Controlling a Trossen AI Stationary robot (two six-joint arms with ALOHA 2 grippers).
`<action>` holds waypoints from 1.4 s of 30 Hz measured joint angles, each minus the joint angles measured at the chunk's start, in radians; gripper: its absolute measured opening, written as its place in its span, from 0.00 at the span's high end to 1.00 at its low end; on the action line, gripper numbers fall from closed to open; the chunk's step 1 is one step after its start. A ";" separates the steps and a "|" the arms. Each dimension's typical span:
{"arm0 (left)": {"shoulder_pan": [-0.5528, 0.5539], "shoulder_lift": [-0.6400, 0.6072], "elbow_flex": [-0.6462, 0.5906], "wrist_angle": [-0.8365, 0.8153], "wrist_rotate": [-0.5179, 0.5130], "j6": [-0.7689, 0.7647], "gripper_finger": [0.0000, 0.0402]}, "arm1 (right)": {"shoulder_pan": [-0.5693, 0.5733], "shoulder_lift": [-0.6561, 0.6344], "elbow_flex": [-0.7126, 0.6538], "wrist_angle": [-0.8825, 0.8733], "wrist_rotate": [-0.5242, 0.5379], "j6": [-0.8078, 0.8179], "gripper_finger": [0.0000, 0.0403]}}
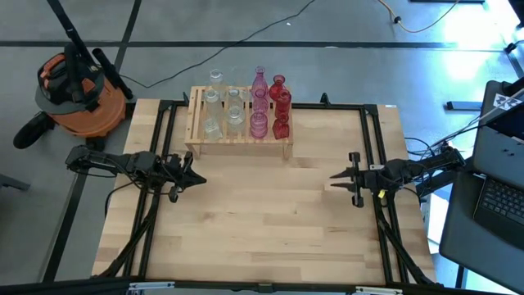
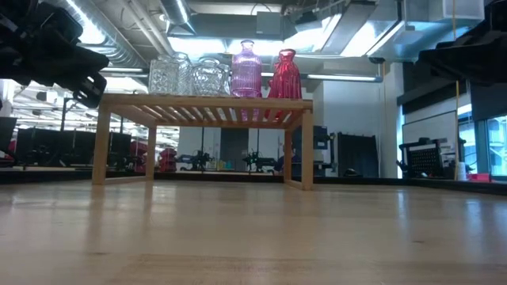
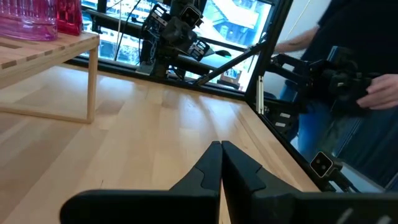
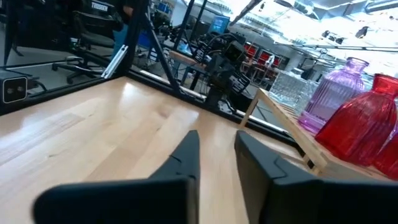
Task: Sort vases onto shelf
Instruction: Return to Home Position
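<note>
The light wood shelf (image 1: 239,123) stands on its short legs at the table's far middle, also in the low view (image 2: 206,103). On its slatted top stand several vases in rows: clear ones (image 1: 214,102) on the left, pink ones (image 1: 259,102) in the middle, red ones (image 1: 281,106) on the right. My left gripper (image 1: 199,179) hovers near the shelf's left near corner, shut and empty (image 3: 221,144). My right gripper (image 1: 334,175) hangs right of the shelf, open by a narrow gap and empty (image 4: 216,138). Both point toward the table's middle.
Black frame rails (image 1: 372,164) run along the table's left and right sides. An orange vacuum (image 1: 78,90) stands on the floor beyond the far left corner, and a laptop (image 1: 499,205) sits to the right. A person's hand (image 3: 382,93) shows beyond the near edge. Bare tabletop (image 1: 262,221) lies between the arms.
</note>
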 joint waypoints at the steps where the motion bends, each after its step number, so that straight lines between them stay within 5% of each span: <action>1: 0.000 0.000 0.000 0.000 0.000 0.000 1.00 | 0.000 0.000 0.000 0.001 0.000 0.000 0.85; 8: 0.000 0.000 0.000 0.000 0.000 0.000 1.00 | 0.000 0.000 0.000 0.000 -0.017 -0.002 0.78; 42: 0.000 0.000 0.000 0.000 0.000 0.000 1.00 | 0.000 0.000 0.000 0.001 -0.019 -0.005 0.78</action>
